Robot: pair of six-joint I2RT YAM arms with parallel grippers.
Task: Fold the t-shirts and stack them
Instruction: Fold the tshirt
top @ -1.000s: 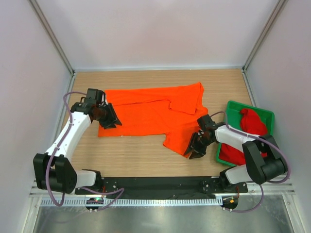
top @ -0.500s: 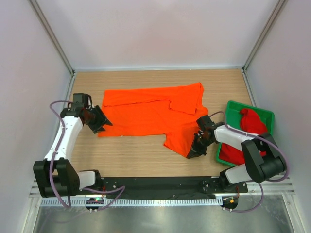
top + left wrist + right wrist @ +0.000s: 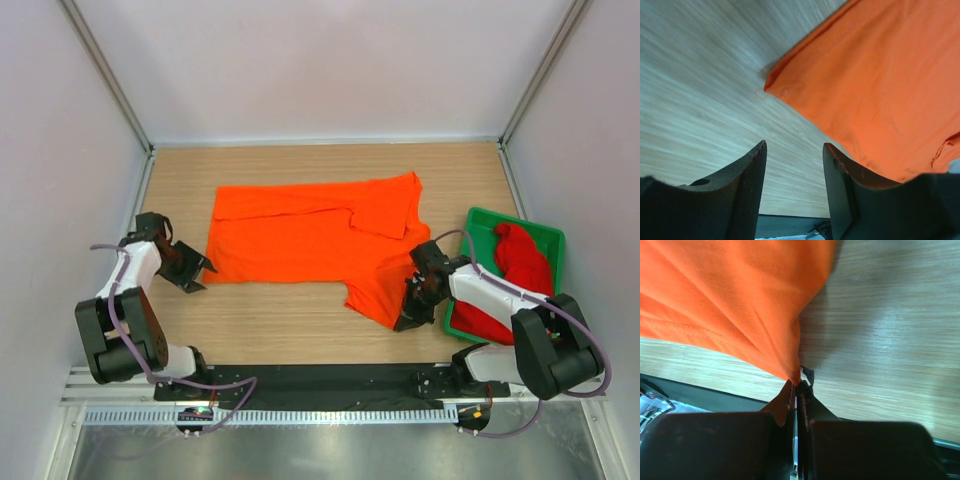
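Spread mostly flat across the table (image 3: 300, 165), a flap doubled over near its right end: the orange shirt (image 3: 310, 240). Pinched at its near-right corner by the right gripper (image 3: 408, 316), open over that corner a second ago and now shut tight on the cloth, hem drawn to a peak between the jaws. On the other side, an approach: left gripper (image 3: 198, 275) off the shirt's left edge and coming down over bare wood just beside it, jaws parted wider than before, holding nothing. Heaped in the green tray (image 3: 480, 222) at far right, untouched: the red shirt (image 3: 520, 262). By the look of it, first fold only beginning, likely a lift of the held corner across the body. With one corner held and the left side not yet gripped, some risk of dragging the whole shirt instead of folding it. Stacking still far off.
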